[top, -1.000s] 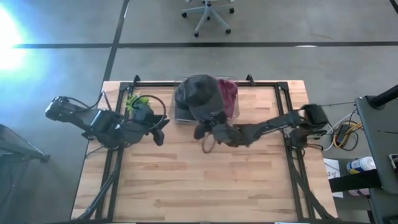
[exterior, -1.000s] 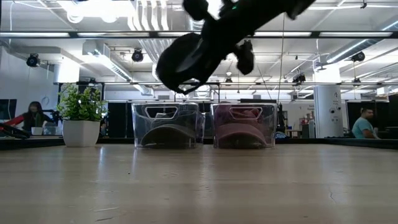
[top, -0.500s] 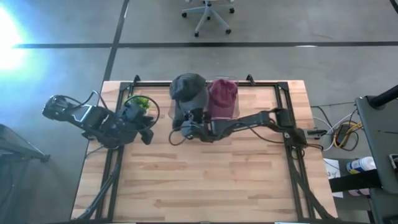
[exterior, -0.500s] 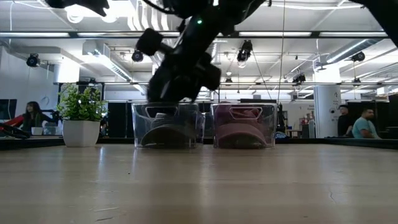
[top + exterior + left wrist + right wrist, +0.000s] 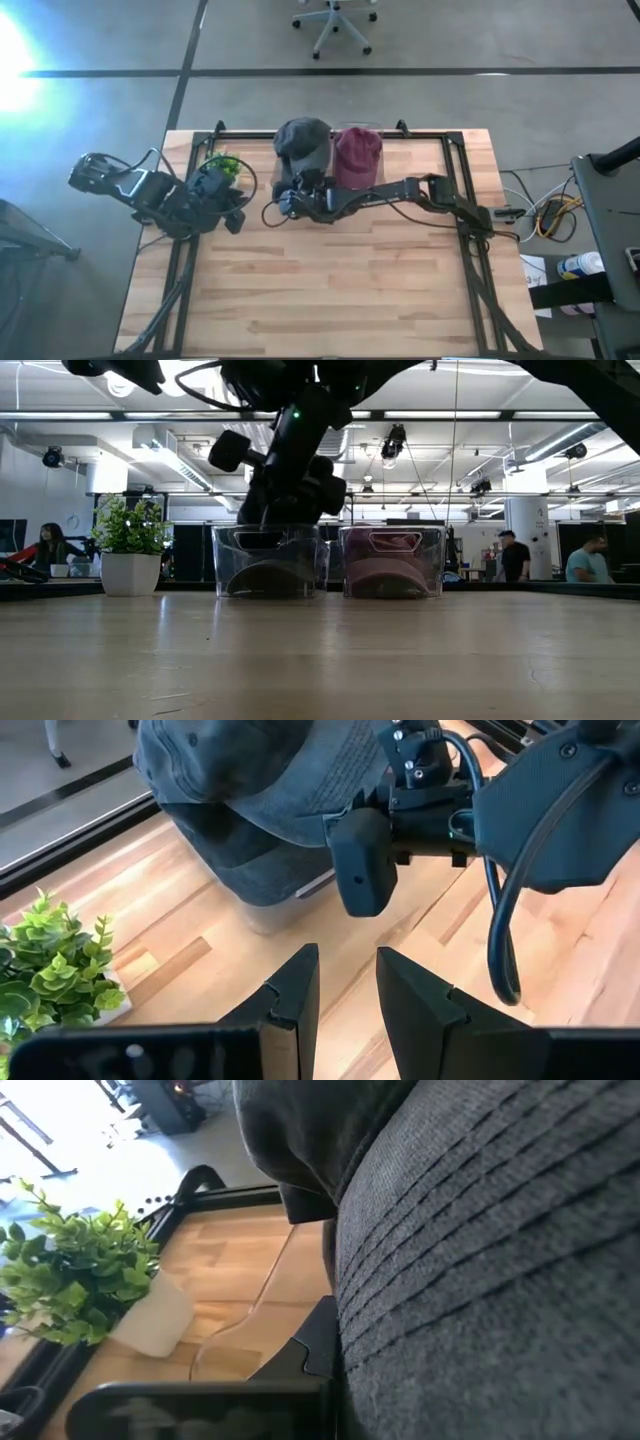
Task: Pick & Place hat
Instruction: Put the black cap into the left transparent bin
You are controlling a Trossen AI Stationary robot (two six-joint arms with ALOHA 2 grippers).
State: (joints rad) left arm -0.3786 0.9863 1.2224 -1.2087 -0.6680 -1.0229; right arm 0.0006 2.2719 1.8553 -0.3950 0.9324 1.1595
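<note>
Hat in dark grey denim is seen draped over a clear bin at the middle of the counter's far edge, beside a second clear bin in which a maroon hat is held. The right end effector is stretched across from the right side, its fingers pressed together on the grey hat's near edge, with grey fabric filling the right wrist view. The left end effector is kept near the counter's left edge, its fingers spread and holding nothing. A potted plant is placed near the far left corner.
</note>
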